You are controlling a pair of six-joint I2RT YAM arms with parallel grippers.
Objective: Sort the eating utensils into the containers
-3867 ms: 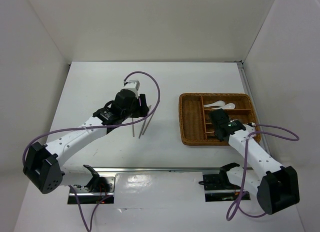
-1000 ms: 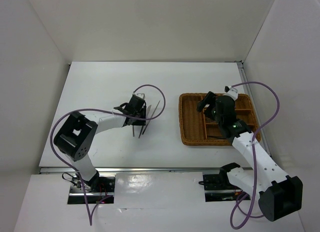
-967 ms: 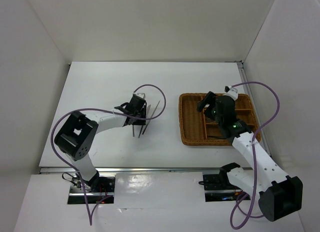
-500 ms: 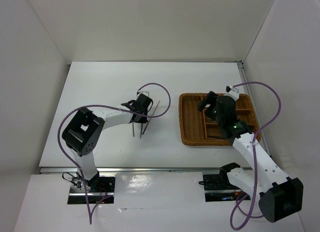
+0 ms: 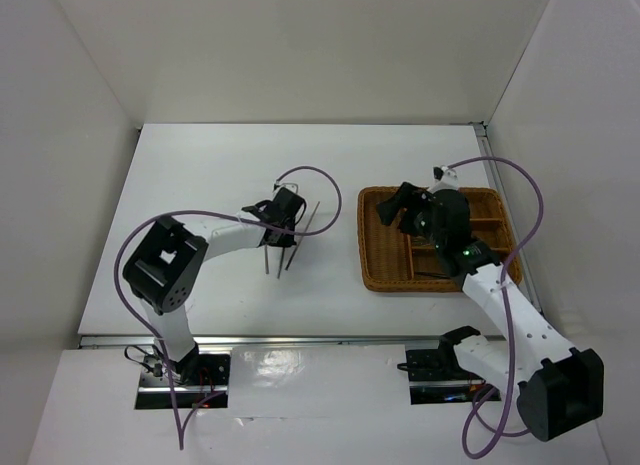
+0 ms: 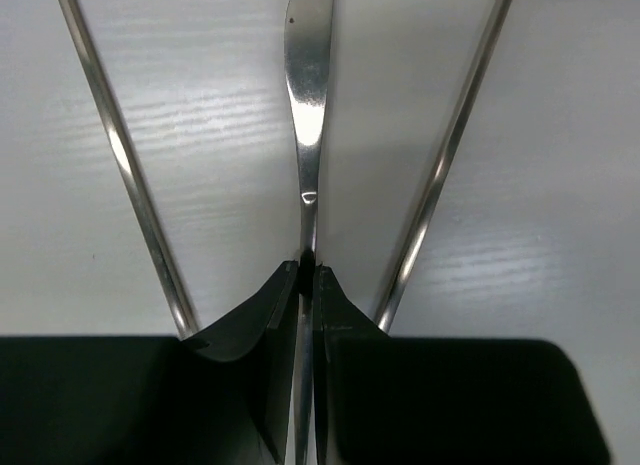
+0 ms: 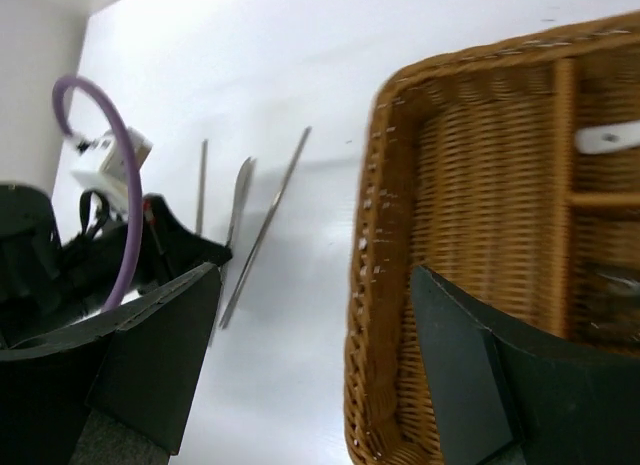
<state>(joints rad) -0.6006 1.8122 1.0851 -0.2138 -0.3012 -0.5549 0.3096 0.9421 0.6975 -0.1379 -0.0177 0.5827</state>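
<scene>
Swinging left over the white table's (image 5: 200, 175) rectangular brown woven wicker tray (image 5: 372, 273), the right gripper (image 5: 395, 207) hangs with fingers spread, while the left gripper (image 6: 307, 275) now pinches a flat silver metal utensil (image 6: 307, 115) lying outside it, seemingly ready for lifting.

White arm links (image 5: 505, 305) with black joints (image 5: 165, 270), black fingers (image 6: 250, 330) and looping purple cables (image 5: 310, 168).

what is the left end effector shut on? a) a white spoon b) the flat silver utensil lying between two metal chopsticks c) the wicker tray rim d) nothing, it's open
b: in the left wrist view the left end effector pinches the flat silver utensil, with metal chopsticks on either side.
</scene>
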